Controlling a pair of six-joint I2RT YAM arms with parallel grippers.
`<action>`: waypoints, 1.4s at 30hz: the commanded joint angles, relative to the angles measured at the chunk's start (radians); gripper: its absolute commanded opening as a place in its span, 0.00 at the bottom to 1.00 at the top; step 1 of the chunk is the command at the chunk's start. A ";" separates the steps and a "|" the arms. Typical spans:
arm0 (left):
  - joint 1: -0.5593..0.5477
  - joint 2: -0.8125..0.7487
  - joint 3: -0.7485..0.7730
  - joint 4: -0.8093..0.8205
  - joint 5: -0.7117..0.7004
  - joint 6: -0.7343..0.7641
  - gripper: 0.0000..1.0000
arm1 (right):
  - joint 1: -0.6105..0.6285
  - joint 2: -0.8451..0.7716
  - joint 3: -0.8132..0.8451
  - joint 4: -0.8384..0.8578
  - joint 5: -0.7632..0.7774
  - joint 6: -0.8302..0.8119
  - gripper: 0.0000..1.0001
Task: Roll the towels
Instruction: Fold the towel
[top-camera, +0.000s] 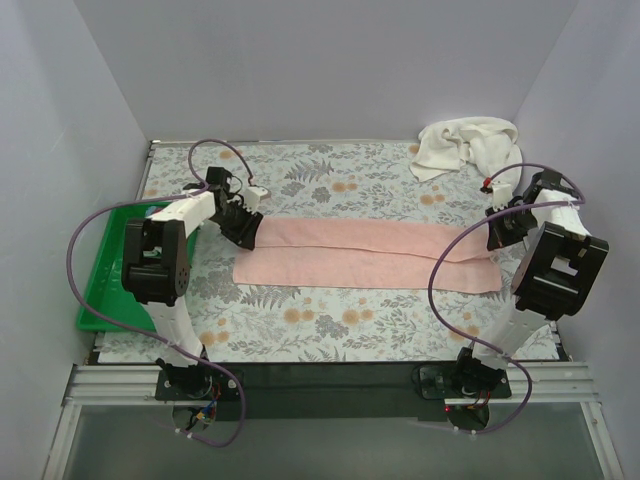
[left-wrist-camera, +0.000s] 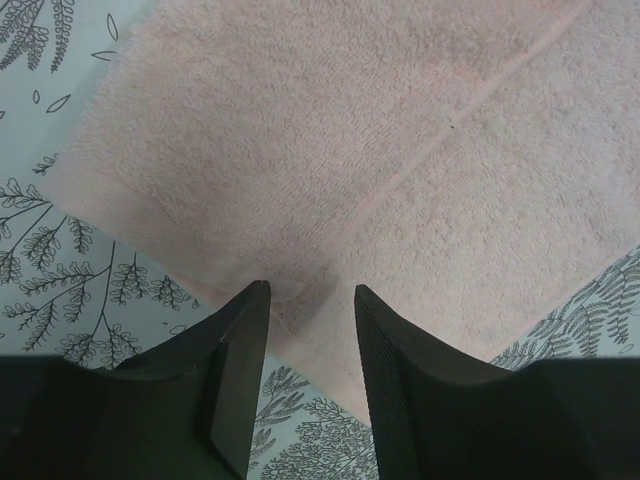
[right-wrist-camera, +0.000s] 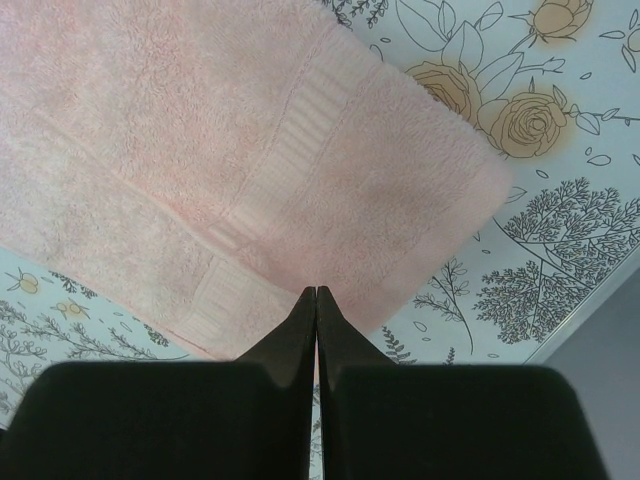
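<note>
A salmon-pink towel (top-camera: 370, 255) lies flat across the middle of the floral table, folded lengthwise into a long strip. My left gripper (top-camera: 245, 232) is at its left end. In the left wrist view the gripper (left-wrist-camera: 310, 290) is open, its fingertips on either side of the pink towel's (left-wrist-camera: 330, 130) near corner. My right gripper (top-camera: 497, 238) is at the strip's right end. In the right wrist view this gripper (right-wrist-camera: 316, 290) is shut, its tips over the pink towel's (right-wrist-camera: 200, 130) banded end, close to the hem. A cream-white towel (top-camera: 465, 145) lies crumpled at the back right corner.
A green plastic tray (top-camera: 100, 280) sits at the table's left edge, beside the left arm. White walls enclose the table on the left, back and right. Cables loop from both arms above the cloth.
</note>
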 joint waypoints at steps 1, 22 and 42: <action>-0.008 -0.001 0.032 0.038 -0.035 -0.019 0.36 | -0.002 0.016 0.041 -0.012 -0.015 0.010 0.01; -0.021 0.023 0.032 0.044 -0.125 -0.022 0.08 | -0.002 0.025 0.047 -0.013 -0.009 0.010 0.01; -0.021 -0.109 0.182 -0.200 -0.088 0.129 0.00 | -0.060 -0.021 0.109 -0.081 -0.025 -0.045 0.01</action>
